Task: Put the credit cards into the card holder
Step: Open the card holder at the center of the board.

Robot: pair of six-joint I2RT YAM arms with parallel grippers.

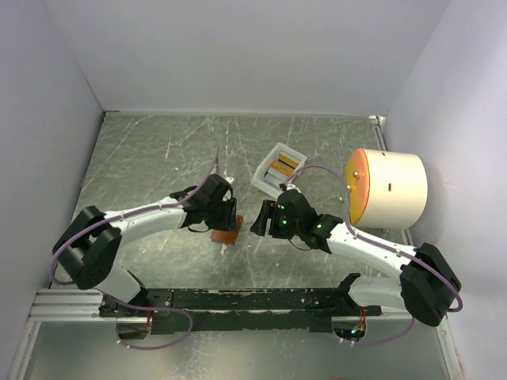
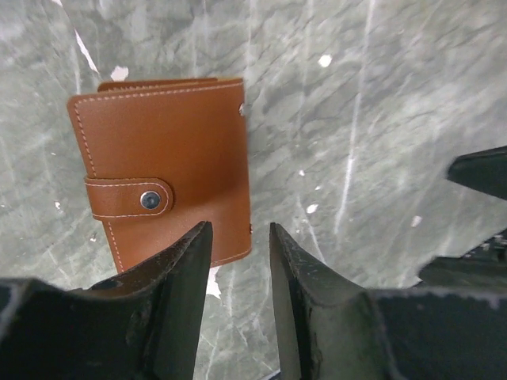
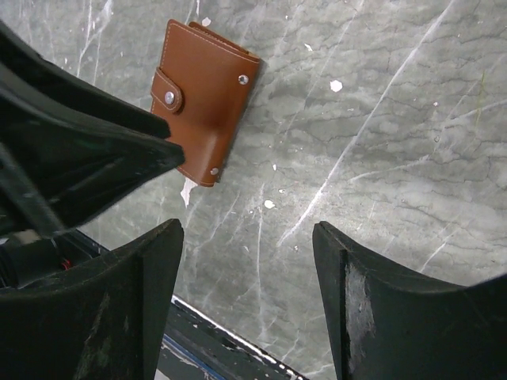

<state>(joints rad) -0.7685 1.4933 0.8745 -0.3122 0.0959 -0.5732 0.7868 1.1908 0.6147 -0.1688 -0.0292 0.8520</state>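
brown stitched card holder lies flat on scratched table.

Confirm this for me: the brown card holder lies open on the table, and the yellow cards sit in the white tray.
Wrong on one point: the card holder lies closed, its strap snapped shut, as the left wrist view shows. It is on the table, and the cards do sit in the white tray.
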